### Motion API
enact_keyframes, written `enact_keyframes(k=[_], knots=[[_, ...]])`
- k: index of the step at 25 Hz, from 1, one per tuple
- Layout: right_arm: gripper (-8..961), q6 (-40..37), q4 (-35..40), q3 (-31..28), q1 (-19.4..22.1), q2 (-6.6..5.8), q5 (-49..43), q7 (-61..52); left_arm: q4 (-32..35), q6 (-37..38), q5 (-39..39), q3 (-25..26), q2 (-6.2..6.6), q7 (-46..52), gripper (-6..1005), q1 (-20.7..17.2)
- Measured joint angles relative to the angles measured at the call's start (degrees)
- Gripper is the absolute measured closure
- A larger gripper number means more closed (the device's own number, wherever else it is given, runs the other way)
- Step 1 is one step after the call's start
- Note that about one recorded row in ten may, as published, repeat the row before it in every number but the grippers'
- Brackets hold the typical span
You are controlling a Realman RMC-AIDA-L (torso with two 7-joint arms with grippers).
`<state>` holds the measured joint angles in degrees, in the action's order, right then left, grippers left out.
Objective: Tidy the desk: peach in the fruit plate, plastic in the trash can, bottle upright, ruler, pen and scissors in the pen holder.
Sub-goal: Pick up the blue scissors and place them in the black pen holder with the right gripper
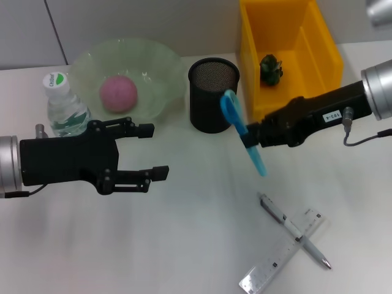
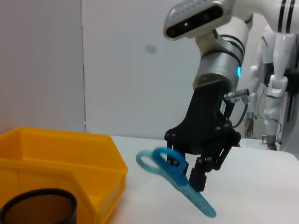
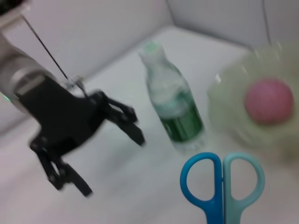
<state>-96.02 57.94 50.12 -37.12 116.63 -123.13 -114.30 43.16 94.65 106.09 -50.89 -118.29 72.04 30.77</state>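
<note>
the blue plastic-handled scissors [image 1: 242,131] hung in the air beside the black mesh pen holder [image 1: 212,94], long axis slanted, handle loops up near the holder's rim and the tip pointing down and away from it toward the white table [image 1: 184,245]. the right gripper [image 1: 252,138] had its fingers closed on the scissors around mid-length. the left wrist view showed the tilt from the side, and the loops' two blue shades showed in the right wrist view. the left gripper [image 1: 153,152] hovered with fingers wide apart and empty, just beside the upright clear plastic bottle [image 1: 64,107]. a round pink peach [image 1: 118,93] sat in the translucent green fruit plate [image 1: 153,67]. a silver pen [image 1: 295,231] lay crossed over a clear flat ruler [image 1: 283,252]. a crumpled dark green plastic [image 1: 271,68] lay in the yellow bin [image 1: 321,46].
</note>
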Motion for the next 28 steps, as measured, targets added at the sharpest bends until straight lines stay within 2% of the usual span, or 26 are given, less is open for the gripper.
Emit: enact_keyframes(k=[3, 8, 17, 18, 28], knots=[[690, 0.31, -1.6, -3.98, 1.22, 0.98, 4.74, 6.61, 0.0, 0.01, -0.34, 0.0, 0.04, -0.2, 167, -0.04], [684, 3.66, -7.26, -8.22, 1.8, 1.47, 10.28, 15.53, -0.02, 0.01, -0.78, 0.0, -0.03, -0.35, 167, -0.1], [673, 12.03, -13.3, -8.5, 1.57, 1.63, 17.74, 23.31, -0.01, 0.01, -0.89, 0.0, 0.07, -0.34, 167, -0.1], [672, 14.83, -14.09, -8.45, 1.41, 1.67, 19.39, 23.8, -0.01, 0.0, -0.89, 0.0, 0.08, -0.36, 167, -0.09], [659, 26.04, -18.17, -7.51, -1.63, 2.29, 20.66, 24.22, -0.57, -0.51, -0.89, 0.0, -0.03, -1.97, 167, -0.13]])
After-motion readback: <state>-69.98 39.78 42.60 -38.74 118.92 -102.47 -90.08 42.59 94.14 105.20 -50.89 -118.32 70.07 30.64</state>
